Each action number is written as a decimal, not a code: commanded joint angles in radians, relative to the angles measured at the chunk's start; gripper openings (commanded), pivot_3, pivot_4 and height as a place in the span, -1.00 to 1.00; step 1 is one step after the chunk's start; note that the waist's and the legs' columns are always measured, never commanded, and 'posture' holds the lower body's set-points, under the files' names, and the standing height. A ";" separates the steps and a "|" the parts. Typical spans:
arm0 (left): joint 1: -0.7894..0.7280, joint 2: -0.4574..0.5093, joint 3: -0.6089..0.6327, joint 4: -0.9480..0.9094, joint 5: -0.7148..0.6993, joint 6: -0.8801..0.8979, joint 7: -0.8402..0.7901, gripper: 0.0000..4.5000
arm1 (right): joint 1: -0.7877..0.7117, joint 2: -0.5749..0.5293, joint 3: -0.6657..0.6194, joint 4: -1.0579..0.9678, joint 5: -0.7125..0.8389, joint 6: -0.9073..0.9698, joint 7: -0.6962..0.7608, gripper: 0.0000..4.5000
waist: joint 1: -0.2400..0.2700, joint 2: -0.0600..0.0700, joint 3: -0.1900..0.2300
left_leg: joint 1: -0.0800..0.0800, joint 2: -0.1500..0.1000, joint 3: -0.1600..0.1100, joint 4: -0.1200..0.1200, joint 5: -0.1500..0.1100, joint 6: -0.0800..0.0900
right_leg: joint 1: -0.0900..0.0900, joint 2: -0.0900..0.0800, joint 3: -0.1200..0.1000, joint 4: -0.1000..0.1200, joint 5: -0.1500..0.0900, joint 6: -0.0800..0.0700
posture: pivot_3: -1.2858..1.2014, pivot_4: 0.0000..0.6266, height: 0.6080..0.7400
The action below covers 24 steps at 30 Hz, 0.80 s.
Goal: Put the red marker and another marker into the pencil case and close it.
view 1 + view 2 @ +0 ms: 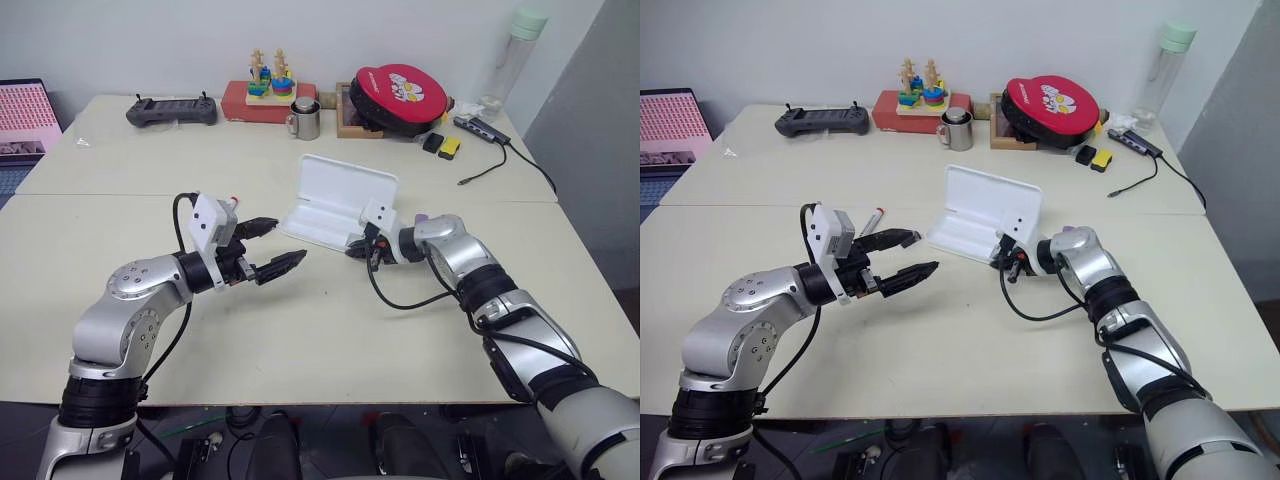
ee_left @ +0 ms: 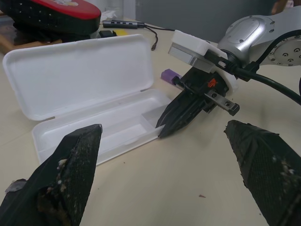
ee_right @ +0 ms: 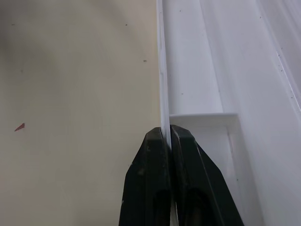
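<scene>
- The right gripper [image 2: 162, 134], black fingers pinched on the near wall of the flat white plastic pencil case [image 1: 335, 200] at table centre, could drag or tip it.
- The left gripper [image 1: 275, 250] gapes wide, empty, shadowing the white-barrelled red marker [image 1: 871, 220] far-left.

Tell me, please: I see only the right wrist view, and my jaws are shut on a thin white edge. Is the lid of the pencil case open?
Observer: Yes. The pencil case has its lid raised and leaning back. The right gripper pinches the tray's front wall near one end.
Operator: Where is the red marker?
Observer: The red marker lies on the table, behind the open left gripper, outside the case.
Operator: And the other one?
Observer: The purple-capped marker lies just behind the right gripper, also outside the case.
</scene>
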 commanded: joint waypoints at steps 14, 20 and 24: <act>0.068 0.057 0.155 0.106 0.031 -0.019 0.066 1.00 | 0.289 -0.123 0.053 -0.545 0.019 0.121 0.162 -0.99 | 0.001 0.000 0.000 | 0.001 0.000 0.000 0.001 0.000 0.000 | 0.001 0.000 0.000 0.000 -0.002 0.004 | 0.03 -0.52 1.00; -0.005 0.056 0.171 0.283 0.142 -0.090 0.182 1.00 | 0.283 -0.114 0.012 -0.617 0.069 0.179 0.157 -0.42 | 0.005 0.000 0.000 | 0.000 0.000 0.000 0.001 0.000 0.000 | 0.000 0.000 0.000 0.000 -0.002 0.003 | 0.03 -0.52 1.00; -0.108 0.033 0.158 0.442 0.196 -0.102 0.269 1.00 | 0.271 -0.095 -0.076 -0.711 0.168 0.263 0.121 0.08 | 0.012 0.000 0.000 | 0.000 0.000 -0.001 0.001 0.000 0.000 | 0.000 0.000 -0.001 0.000 -0.002 0.004 | 0.03 -0.52 1.00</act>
